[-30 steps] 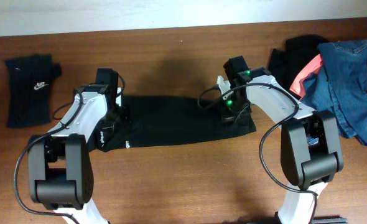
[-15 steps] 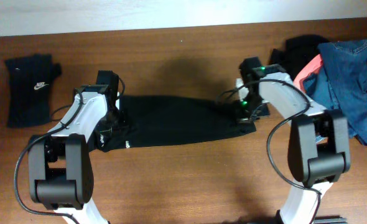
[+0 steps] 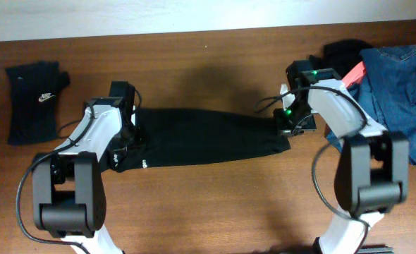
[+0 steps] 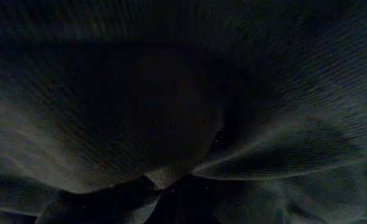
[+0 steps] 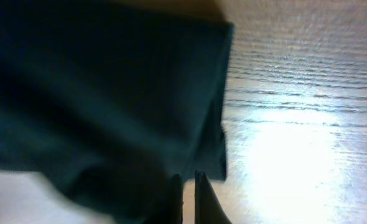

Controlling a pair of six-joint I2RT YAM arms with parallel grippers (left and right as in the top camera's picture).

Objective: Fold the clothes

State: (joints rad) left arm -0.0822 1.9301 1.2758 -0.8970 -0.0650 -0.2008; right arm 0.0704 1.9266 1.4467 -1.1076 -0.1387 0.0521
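A long black garment (image 3: 208,137) lies flat across the middle of the wooden table. My left gripper (image 3: 128,134) sits on its left end. The left wrist view is filled with dark cloth (image 4: 140,106) whose folds gather at the bottom centre, and the fingers are hidden. My right gripper (image 3: 290,123) is at the garment's right edge. In the right wrist view its fingers (image 5: 188,177) are closed with a thin slit between them, at the cloth's (image 5: 96,93) lower right corner, with bare table to the right.
A folded black garment with a white logo (image 3: 33,102) lies at the far left. A pile of clothes is at the back right: blue denim (image 3: 395,92), a coral piece (image 3: 349,79) and a black piece (image 3: 335,55). Bare table (image 3: 208,204) runs along the front.
My right gripper has moved right along the garment, from over its right part to its right edge. The left arm and the garment's left end have stayed put.
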